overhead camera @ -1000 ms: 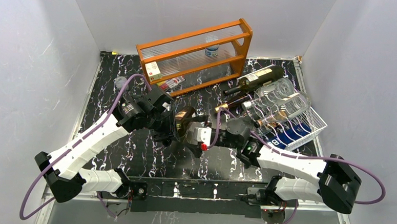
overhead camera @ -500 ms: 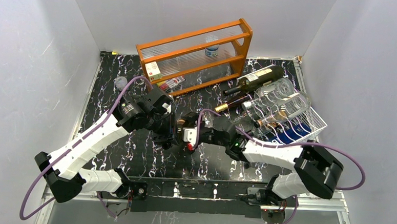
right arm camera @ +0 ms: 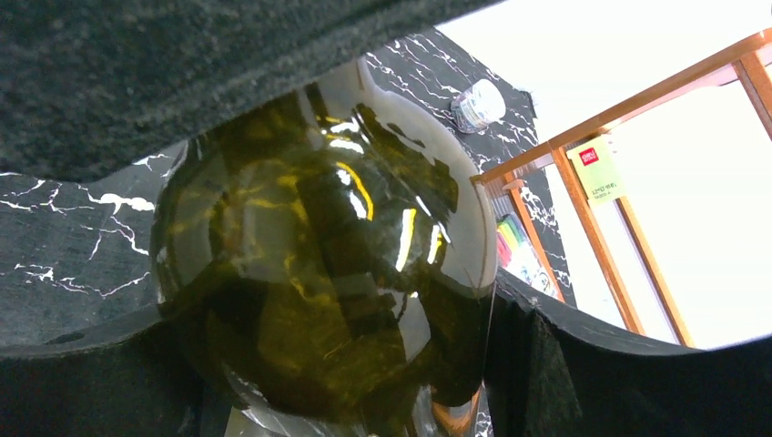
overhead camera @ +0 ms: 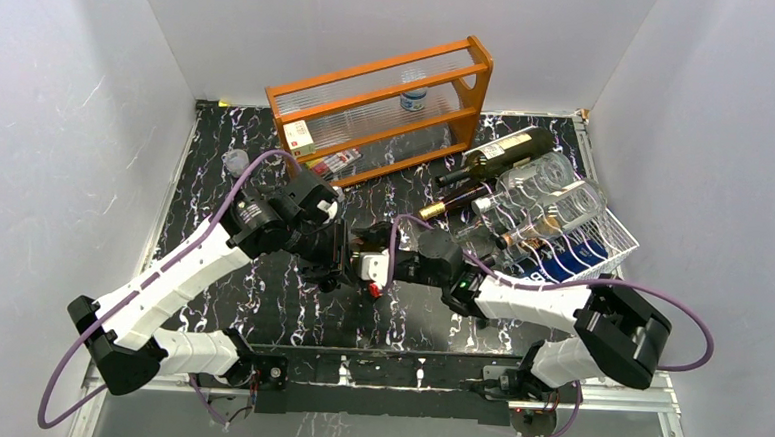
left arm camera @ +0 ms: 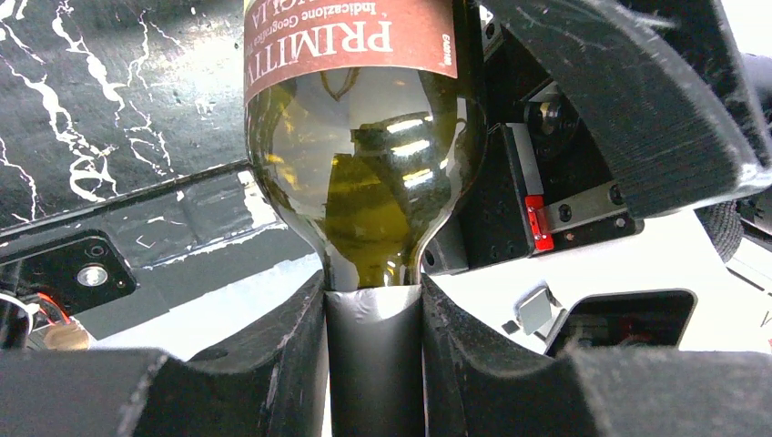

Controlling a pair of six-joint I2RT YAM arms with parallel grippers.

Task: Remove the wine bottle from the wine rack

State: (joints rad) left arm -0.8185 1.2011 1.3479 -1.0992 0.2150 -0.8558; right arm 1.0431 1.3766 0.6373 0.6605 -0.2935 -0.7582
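White walls close in a black desk veined with white marbling. At the back of the desk an orange wooden shelf with clear ribbed panels stands at an angle. On the right side sits the wine rack, a white wire tray with raised sides. It carries a dark bottle and clear bottles lying side by side, necks toward the middle of the desk, with something blue under them.

The left arm and the right arm both reach inward and meet over the centre of the desk. The wine bottle is there between them, well apart from the rack and to its left. In the top view it is almost wholly hidden by the two wrists.

The left hand is clamped on the bottle's neck: its dark fingers press the grey foil sleeve from both sides, just below the green glass shoulder. The right hand has the bottle's wide body between its fingers. In the right wrist view one padded finger lies across the top of the glass and the other along the bottom, and the hand is still closing on the body.

A brick-red label with white lettering wraps the bottle. On the shelf are a small blue-labelled jar and a little box. A pack of coloured pens lies in the shelf's lowest tier, and a small clear cup stands near the left edge of the desk.
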